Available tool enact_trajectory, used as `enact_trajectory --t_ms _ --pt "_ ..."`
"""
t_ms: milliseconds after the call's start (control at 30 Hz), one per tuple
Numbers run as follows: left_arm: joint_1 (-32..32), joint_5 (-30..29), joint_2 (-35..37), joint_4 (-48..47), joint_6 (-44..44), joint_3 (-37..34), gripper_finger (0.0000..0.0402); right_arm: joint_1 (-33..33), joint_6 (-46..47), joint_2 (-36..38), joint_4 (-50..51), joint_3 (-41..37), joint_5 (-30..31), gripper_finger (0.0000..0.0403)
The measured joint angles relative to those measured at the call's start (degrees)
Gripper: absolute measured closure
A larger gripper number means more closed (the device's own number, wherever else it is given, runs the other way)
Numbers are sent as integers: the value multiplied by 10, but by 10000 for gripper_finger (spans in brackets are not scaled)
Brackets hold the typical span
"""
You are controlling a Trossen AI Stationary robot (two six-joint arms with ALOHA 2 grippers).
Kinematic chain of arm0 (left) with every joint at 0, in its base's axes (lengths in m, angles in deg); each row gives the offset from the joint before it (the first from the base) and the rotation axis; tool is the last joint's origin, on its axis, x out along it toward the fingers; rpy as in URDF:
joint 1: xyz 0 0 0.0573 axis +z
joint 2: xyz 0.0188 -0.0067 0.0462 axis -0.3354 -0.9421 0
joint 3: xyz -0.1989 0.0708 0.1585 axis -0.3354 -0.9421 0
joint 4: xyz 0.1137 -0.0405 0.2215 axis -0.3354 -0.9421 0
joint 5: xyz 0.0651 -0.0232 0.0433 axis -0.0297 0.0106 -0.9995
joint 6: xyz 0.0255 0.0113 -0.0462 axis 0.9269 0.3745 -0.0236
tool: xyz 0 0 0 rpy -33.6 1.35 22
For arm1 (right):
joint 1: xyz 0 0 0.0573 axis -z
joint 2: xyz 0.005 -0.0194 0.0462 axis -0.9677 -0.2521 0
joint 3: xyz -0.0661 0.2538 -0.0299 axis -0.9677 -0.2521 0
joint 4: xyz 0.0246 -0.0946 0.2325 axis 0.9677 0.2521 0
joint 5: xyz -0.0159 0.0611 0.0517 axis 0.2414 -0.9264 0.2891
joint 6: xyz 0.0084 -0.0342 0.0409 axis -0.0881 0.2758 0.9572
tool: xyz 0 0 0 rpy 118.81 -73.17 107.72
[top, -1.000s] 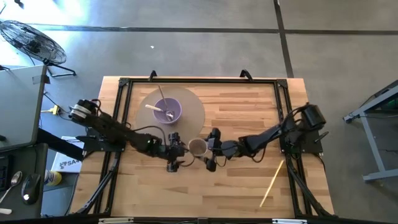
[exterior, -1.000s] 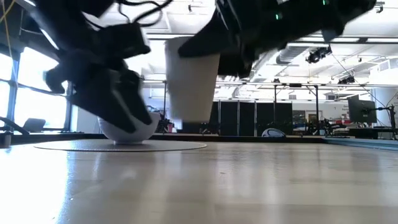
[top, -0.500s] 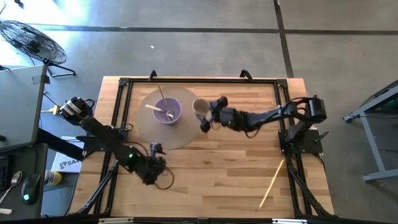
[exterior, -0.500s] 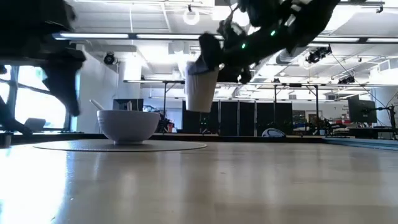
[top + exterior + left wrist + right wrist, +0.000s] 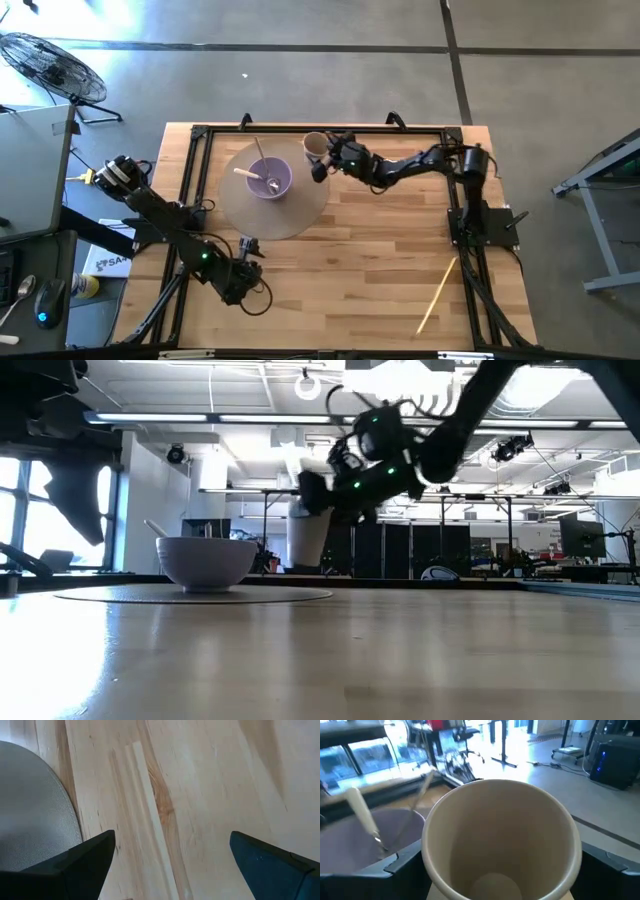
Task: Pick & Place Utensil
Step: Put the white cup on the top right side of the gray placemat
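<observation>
A beige paper cup is held upright and empty by my right gripper over the far rim of the round grey mat. In the right wrist view the cup fills the space between the two fingers. A purple bowl stands on the mat with a spoon and a white-handled utensil leaning in it. My left gripper hangs open over bare wood near the table's near left part, away from everything. My right gripper pinches the cup's outer wall below the rim, one finger on each side. The fingers come about level from the table's right. The cup is upright with its mouth up, lifted a little clear of the table.
A long pale wooden stick lies on the table's near right part. A black frame runs around the table's edge, close behind the cup. Bare wood lies in the middle and near side. A fan stands on the floor beyond the left corner.
My right gripper carried the cup from the table's middle toward the far edge, past the bowl, first rising and then coming lower. My left gripper drew away from the cup toward the table's near left part and has stayed there.
</observation>
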Motion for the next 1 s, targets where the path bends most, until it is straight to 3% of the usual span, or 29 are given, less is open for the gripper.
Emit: enact_trajectory --t_ms 267,533,1000 --pt "0 0 0 2 -4 0 15 20 -2 -72 36 82 8 49" --pt "0 0 0 0 -15 0 15 18 -17 -76 94 86 -10 29" --pt "0 2 0 1 -13 0 14 18 -1 -76 89 86 5 4"
